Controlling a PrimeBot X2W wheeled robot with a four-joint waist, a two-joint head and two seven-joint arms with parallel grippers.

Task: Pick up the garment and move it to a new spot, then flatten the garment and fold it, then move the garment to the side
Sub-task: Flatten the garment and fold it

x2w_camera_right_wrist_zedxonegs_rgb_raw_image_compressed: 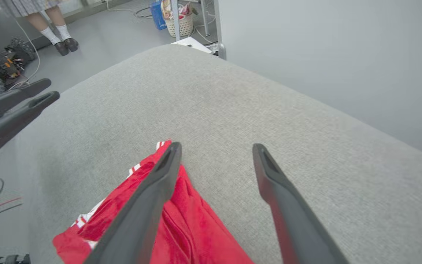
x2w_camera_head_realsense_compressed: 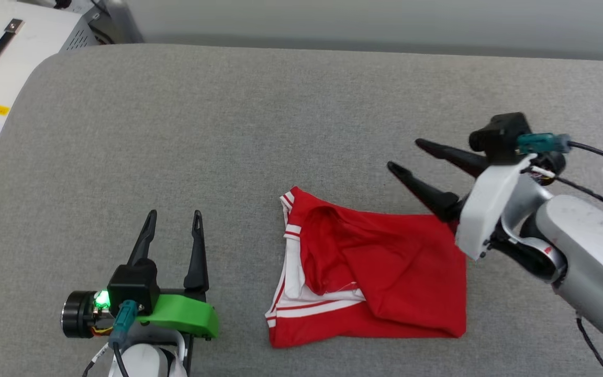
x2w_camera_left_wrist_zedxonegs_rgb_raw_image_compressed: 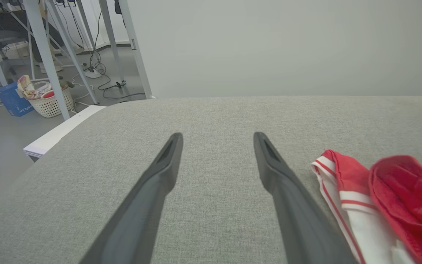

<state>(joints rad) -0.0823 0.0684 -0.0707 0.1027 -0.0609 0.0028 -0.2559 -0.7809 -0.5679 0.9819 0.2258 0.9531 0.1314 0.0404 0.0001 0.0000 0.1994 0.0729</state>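
Desk (x2w_camera_head_realsense_compressed: 228, 131): grey fabric top, rounded corners, takes up most of head view. Bears 1 item.

Garment (x2w_camera_head_realsense_compressed: 385, 272): red jersey tee, lying on desk centre-right, nearer front edge. Folded to rough rectangle, several layers. White sleeve (x2w_camera_head_realsense_compressed: 293, 272) w/ red stripe trim shows at its left side. Top layer wrinkled, loose flap (x2w_camera_head_realsense_compressed: 401, 293) across the middle. No print visible.

Right jaws: spread wide, holding nothing. Fingers (x2w_camera_head_realsense_compressed: 422, 191) dark, angled toward far left, over garment's far right corner. Not touching cloth.

Left jaws: spread wide, empty. Fingers (x2w_camera_head_realsense_compressed: 196, 251) point away from robot. Sits left of garment, apart from it.

Step, est.: fold looks laid down, approx. done though untidy. Move to the side prob. next.

Handling notes:
- Pinch thru all layers at an edge, not top layer only, else packet opens.
- Use both jaws, 1 per end of same edge, so it travels level.
- Keep lift low; slide rather than swing.
- Soft cloth, will sag btwn grips.
- Press flap flat first if tidiness counts.
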